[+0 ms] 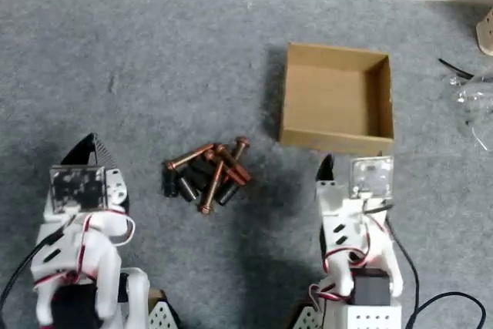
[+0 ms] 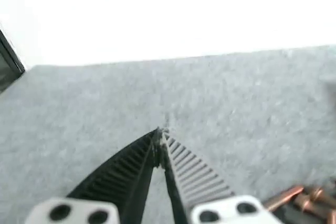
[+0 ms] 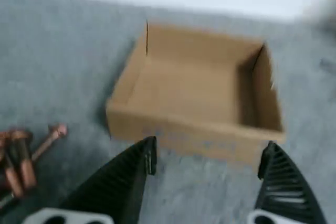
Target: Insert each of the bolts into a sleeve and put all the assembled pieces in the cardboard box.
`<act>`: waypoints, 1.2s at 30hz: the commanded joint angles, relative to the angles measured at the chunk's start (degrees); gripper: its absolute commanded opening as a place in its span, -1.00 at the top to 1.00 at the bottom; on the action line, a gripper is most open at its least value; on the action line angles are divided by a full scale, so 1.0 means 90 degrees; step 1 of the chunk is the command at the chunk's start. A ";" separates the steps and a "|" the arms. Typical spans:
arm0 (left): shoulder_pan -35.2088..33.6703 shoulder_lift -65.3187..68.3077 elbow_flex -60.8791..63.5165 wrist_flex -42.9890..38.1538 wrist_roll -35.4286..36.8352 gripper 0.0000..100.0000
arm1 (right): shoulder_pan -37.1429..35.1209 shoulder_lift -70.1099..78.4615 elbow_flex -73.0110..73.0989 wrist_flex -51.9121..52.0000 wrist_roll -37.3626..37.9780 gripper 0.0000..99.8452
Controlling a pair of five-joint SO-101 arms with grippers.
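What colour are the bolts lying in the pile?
The bolts are copper-coloured, a reddish metallic brown; the high view shows this best.

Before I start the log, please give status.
Left end effector shut, empty; right end effector open, empty. Bolts and sleeves piled together; cardboard box empty. Nothing in the way.

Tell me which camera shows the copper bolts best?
The high view: the whole heap of bolts lies in sight, mixed with black sleeves. The left and right wrist views each catch just a few bolts at the edge.
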 commanded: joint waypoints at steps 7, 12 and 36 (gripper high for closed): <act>0.0493 0.1031 -0.0376 -0.0078 -0.0274 0.99 | -0.0484 -0.0034 0.1031 -0.0181 -0.0088 0.41; 0.0611 0.3199 -0.0679 -0.0664 -0.0029 0.99 | -0.0894 -0.0034 0.1050 -0.0181 0.0117 0.41; 0.0493 0.6100 0.0523 -0.3468 0.1084 0.99 | -0.1001 -0.0024 0.1060 0.0015 0.0186 0.41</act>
